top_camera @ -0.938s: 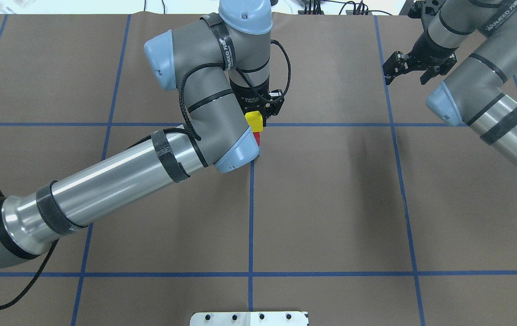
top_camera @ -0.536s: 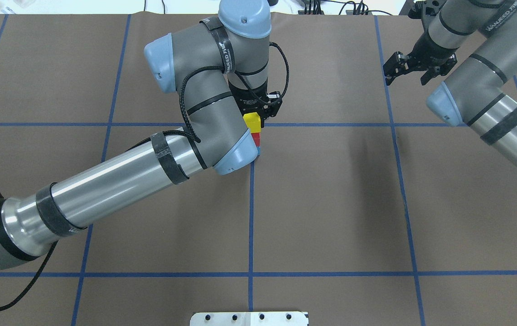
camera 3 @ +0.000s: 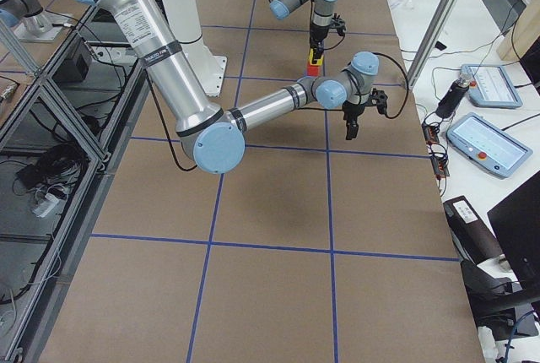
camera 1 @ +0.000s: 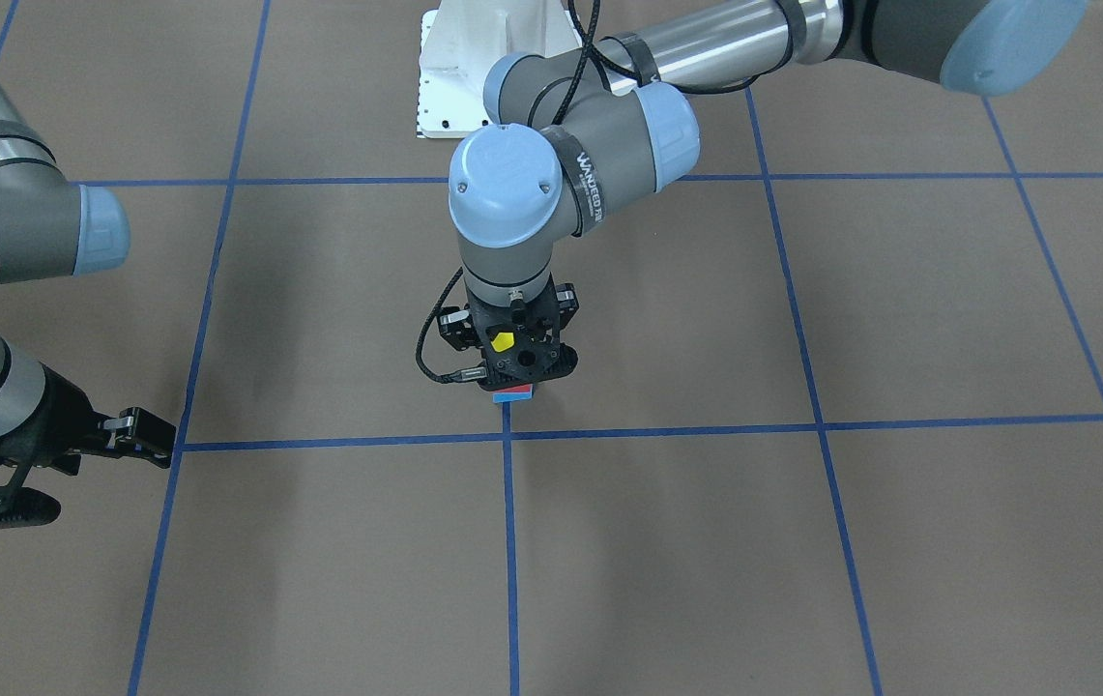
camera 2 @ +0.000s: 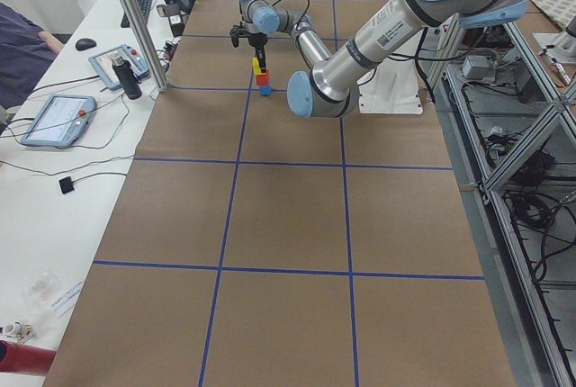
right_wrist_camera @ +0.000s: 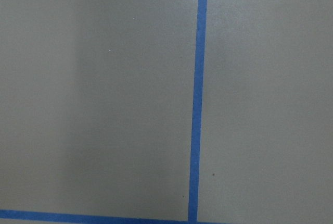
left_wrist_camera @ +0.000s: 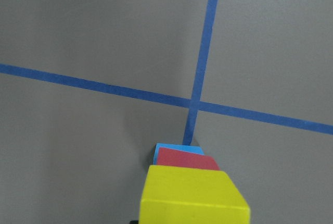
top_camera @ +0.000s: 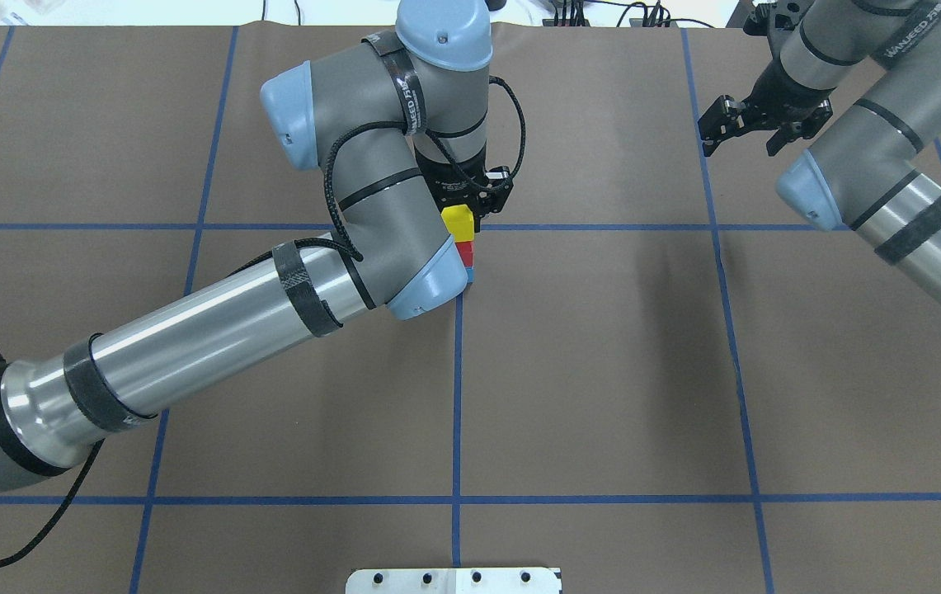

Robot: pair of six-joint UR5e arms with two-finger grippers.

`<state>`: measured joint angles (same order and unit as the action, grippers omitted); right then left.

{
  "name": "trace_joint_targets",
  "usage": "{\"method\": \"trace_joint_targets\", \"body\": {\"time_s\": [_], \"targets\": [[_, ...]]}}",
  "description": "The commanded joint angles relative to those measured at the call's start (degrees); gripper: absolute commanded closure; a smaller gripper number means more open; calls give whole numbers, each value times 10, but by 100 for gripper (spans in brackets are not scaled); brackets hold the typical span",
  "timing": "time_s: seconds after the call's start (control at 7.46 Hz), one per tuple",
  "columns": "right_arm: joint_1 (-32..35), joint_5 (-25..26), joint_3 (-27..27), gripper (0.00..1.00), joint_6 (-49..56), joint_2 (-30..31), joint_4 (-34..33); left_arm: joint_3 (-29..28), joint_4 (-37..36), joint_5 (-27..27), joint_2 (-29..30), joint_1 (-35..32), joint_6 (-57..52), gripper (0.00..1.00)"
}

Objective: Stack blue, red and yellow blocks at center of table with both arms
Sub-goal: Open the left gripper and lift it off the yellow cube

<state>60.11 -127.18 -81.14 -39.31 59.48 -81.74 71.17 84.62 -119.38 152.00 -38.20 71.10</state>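
A blue block [top_camera: 470, 275] lies at the table's centre, where two blue tape lines cross. A red block [top_camera: 465, 251] sits on it. My left gripper [top_camera: 463, 216] is shut on the yellow block [top_camera: 458, 223] and holds it right on top of the red block. I cannot tell whether the two touch. The left wrist view shows yellow [left_wrist_camera: 192, 198] over red [left_wrist_camera: 187, 160] over blue [left_wrist_camera: 176, 148], roughly lined up. The front view shows the left gripper [camera 1: 511, 365] over the stack. My right gripper [top_camera: 738, 145] is open and empty, hovering far off at the back right.
The brown table cover is marked with a blue tape grid [top_camera: 457, 396]. The white robot base plate [top_camera: 454, 580] sits at the near edge. Tablets and cables [camera 3: 485, 139] lie beyond the table's far side. The right wrist view shows only bare cover and tape.
My left gripper has barely moved with the yellow block. The right arm has not moved.
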Motion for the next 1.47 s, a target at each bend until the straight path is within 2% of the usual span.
{"method": "trace_joint_targets", "body": {"time_s": [0.0,0.4,0.54,0.8,0.94,1.07,1.21,1.34], "targets": [[0,0,0,1,2,0,0,5,-1,20,-4,4,0,0],[1,0,0,1,2,0,1,21,-2,20,-4,9,0,0],[5,-3,0,1,2,-1,1,53,-12,20,-6,8,0,0],[37,-18,-5,1,25,1,-4,169,-107,18,-23,-20,-16,0],[64,-28,-4,1,87,23,-8,269,-165,18,-78,-47,-91,0],[91,-34,-3,1,134,44,-9,361,-181,19,-160,-74,-130,0],[121,-35,-2,1,192,71,-10,421,-177,15,-248,-127,-171,0],[153,-37,-1,1,244,101,-10,437,-179,14,-302,-172,-260,0]]}}
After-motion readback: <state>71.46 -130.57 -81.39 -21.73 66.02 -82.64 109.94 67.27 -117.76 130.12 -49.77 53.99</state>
